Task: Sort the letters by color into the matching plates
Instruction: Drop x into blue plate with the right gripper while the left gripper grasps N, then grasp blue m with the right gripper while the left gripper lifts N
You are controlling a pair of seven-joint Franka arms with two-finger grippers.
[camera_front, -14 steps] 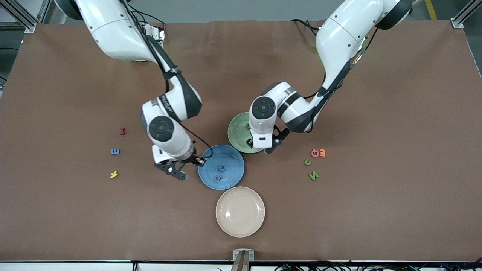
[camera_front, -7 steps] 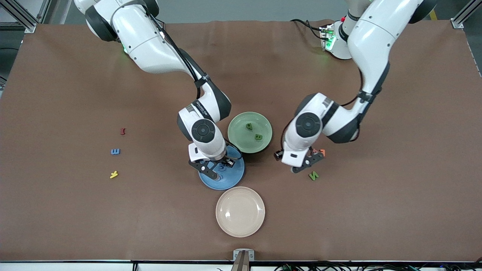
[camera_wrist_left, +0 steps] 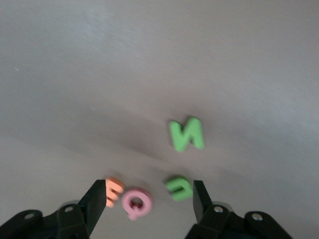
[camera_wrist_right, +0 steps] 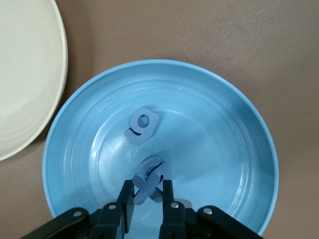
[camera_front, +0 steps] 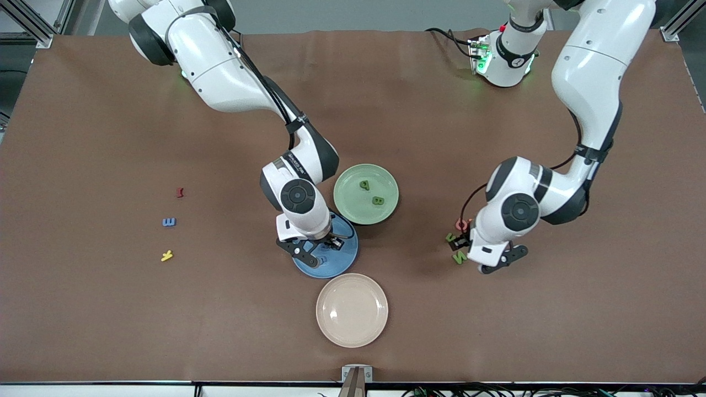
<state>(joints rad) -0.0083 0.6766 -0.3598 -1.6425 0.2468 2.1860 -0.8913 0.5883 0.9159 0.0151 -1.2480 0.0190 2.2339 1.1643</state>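
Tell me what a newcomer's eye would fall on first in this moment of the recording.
First, the right gripper over the blue plate, shut on a blue letter, with two more blue letters lying in that plate. Next, the left gripper, open above a cluster of small letters toward the left arm's end of the table, including a green N. Between the arms sits the green plate holding two green letters.
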